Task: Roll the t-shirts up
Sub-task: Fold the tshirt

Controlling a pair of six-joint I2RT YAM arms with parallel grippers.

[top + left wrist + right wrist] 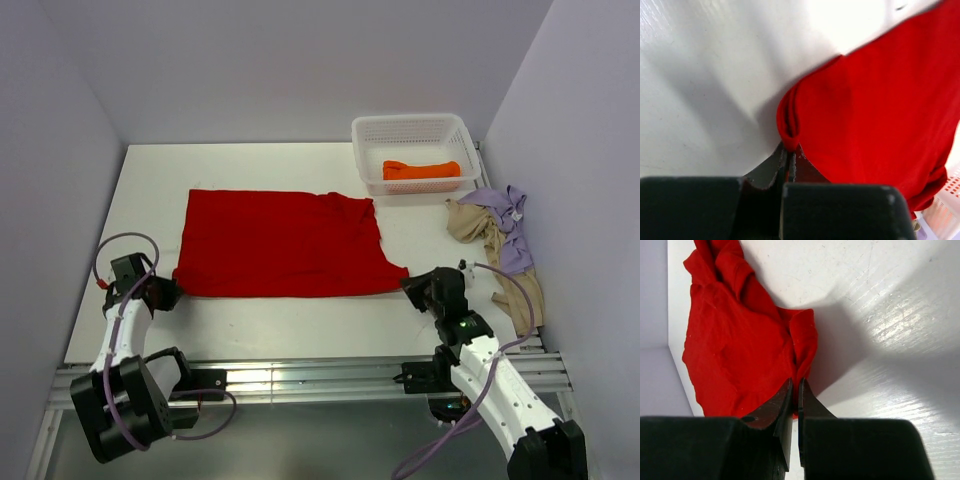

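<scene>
Pinching the red shirt (280,243) by its near corners, left gripper (168,292) and right gripper (408,284) both clamped on cloth. Lift evenly, edge taut, so the roll starts straight imo

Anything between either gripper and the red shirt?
Nothing visible. Left gripper and right gripper are each pinched shut on a near corner of the red t-shirt, which lies flat on the table.

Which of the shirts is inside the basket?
The orange t-shirt: it alone lies in the white basket. The red t-shirt is spread on the table; the beige t-shirt and lavender t-shirt lie heaped beside the basket.
</scene>
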